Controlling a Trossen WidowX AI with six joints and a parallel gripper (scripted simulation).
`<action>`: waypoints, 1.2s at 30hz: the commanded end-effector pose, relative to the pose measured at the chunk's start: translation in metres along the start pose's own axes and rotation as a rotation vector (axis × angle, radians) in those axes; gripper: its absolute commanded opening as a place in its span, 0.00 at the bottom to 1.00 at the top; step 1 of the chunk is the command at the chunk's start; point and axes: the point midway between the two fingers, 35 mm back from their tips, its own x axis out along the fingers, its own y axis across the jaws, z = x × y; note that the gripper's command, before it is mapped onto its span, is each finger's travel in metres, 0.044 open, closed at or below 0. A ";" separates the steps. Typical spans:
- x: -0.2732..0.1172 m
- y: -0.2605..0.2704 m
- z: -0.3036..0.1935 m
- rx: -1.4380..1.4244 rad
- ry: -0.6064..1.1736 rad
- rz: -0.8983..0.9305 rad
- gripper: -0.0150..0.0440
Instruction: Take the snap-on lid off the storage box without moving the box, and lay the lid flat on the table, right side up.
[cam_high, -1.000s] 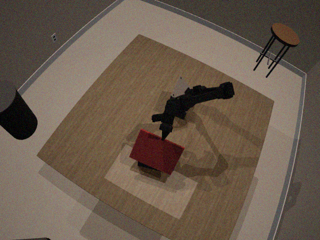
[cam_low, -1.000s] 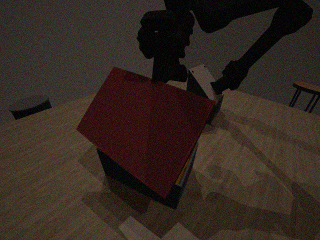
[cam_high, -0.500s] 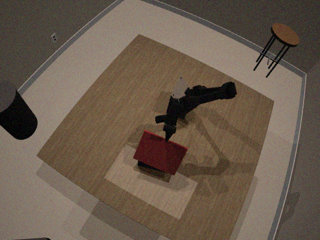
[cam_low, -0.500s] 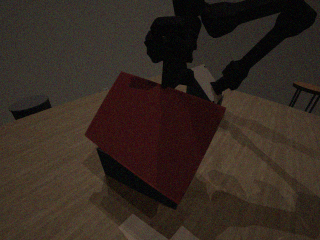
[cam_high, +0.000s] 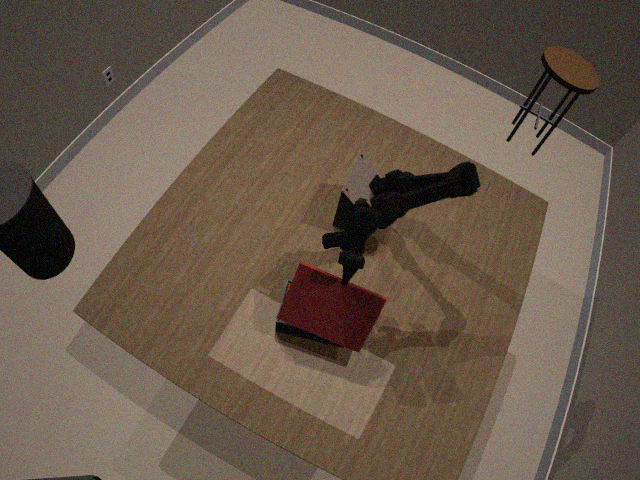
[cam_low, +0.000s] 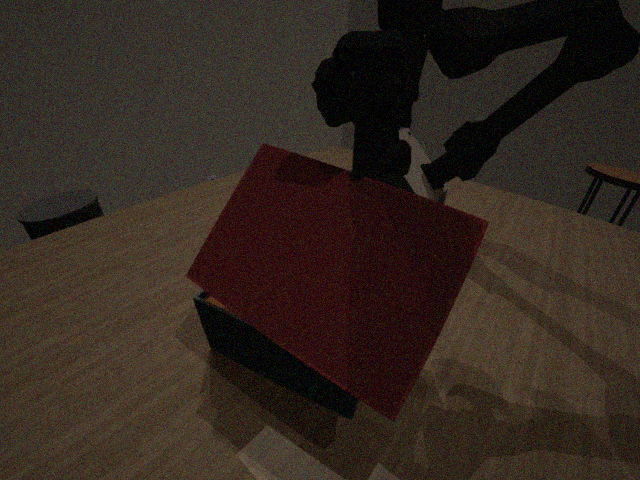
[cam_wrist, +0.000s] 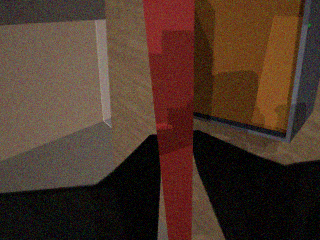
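Note:
The red lid (cam_high: 330, 307) (cam_low: 336, 268) (cam_wrist: 175, 90) is held by one edge in my gripper (cam_high: 345, 282) (cam_low: 356, 178) (cam_wrist: 174, 140), which is shut on it. The lid is tilted, with its smooth red outer face toward the top and exterior views. It hangs over the dark storage box (cam_high: 290, 329) (cam_low: 273, 356) and covers most of it in the top and exterior views. In the wrist view the lid is seen edge-on between the fingers, and the box's orange inside (cam_wrist: 237, 50) shows to its right. Whether the lid's lower edge touches the box is hidden.
The box stands on the wooden table (cam_high: 232, 180) (cam_low: 103, 289). A pale panel (cam_high: 360, 178) (cam_low: 419, 162) stands beside the arm. A pale rectangle (cam_high: 310, 392) shows on the table around the box. A stool (cam_high: 571, 67) and a black bin (cam_high: 43, 248) are farther off.

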 end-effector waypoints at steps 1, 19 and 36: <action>-0.005 0.005 -0.009 -0.014 -0.008 0.016 0.25; -0.006 0.003 -0.045 -0.012 -0.008 0.016 0.25; -0.008 0.000 -0.079 -0.011 -0.007 0.016 0.25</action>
